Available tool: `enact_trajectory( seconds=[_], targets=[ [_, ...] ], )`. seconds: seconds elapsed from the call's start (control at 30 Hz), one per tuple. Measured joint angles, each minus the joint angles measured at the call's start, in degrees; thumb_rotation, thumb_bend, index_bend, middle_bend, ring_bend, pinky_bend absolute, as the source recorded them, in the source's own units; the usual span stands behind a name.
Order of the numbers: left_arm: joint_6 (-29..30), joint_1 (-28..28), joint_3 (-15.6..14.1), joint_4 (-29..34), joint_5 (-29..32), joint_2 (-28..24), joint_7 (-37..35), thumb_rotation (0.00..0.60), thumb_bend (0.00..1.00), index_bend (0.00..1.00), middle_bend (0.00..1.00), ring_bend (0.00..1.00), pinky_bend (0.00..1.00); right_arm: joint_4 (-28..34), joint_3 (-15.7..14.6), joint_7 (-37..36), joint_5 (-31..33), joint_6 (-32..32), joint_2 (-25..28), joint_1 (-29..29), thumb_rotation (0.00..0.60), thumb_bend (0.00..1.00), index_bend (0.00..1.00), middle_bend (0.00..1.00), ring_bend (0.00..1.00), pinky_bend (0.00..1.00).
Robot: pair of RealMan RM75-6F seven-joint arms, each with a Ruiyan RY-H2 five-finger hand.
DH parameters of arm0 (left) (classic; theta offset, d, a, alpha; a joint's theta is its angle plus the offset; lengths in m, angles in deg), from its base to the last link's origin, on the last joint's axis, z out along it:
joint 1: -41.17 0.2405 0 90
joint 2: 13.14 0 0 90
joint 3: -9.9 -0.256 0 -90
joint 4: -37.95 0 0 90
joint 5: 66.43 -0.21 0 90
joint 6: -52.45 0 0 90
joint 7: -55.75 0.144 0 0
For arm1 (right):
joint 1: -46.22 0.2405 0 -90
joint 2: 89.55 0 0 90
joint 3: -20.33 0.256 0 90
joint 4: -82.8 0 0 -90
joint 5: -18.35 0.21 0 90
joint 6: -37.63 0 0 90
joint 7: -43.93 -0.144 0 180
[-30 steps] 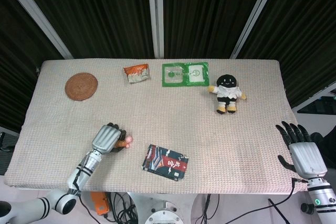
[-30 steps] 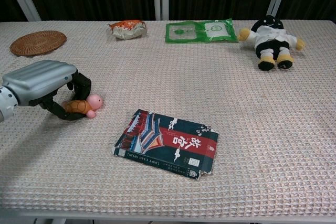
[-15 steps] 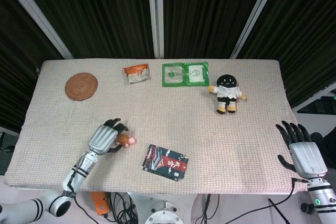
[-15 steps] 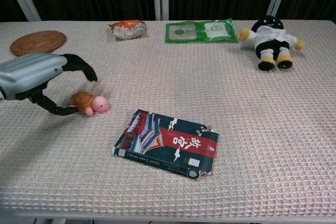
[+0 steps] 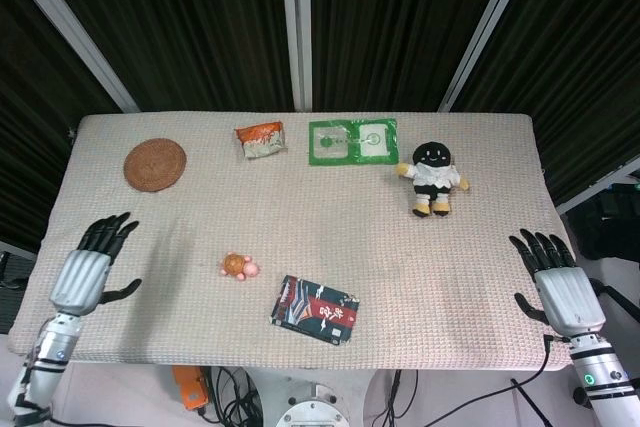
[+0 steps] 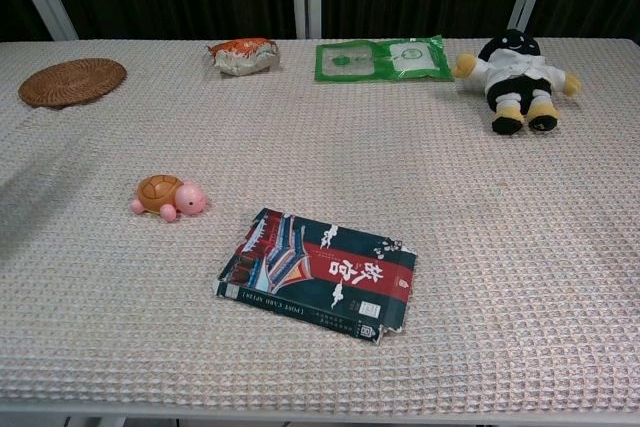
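- A small toy turtle (image 6: 167, 195) with an orange shell and pink head sits upright on the table (image 6: 480, 247), near the left side and a little toward the near edge. Nothing holds or touches it; it rests on its own feet, head pointing right.
- The left robot hand (image 5: 86, 273) hovers at the table's left edge, well apart from the turtle. Its fingers are spread wide and it holds nothing. It is the hand nearer the turtle, with bare cloth between them. The chest view does not show it.
- Just right of the turtle and nearer the front edge lies a dark blue and red packet (image 6: 317, 273), flat on the table and turned at a slant. It does not touch the turtle.
- The right robot hand (image 5: 556, 279) hovers at the table's right near corner, fingers spread wide and holding nothing, far from every object.
- Along the far side, left to right: a round woven coaster (image 5: 155, 164), an orange snack bag (image 5: 260, 139) that looks crumpled, a flat green packet (image 5: 352, 140), and a black and white plush doll (image 5: 432, 177) lying on its back.
- All these things lie apart from one another, so each looks reachable without knocking a neighbour.
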Motion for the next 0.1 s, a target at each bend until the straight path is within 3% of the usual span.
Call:
enact_trajectory(
  seconds=[0.1],
  targets=[
    [2.4,3.9,-1.3,-1.4,0.1,-1.7,-2.4,0.6,0.18,0.08,0.02,0.0,0.07,-0.1,-0.2,0.5,-0.1,-0.2,-0.3,-0.1,0.6,0.22,0.0,0.0,0.0,0.0]
  ],
)
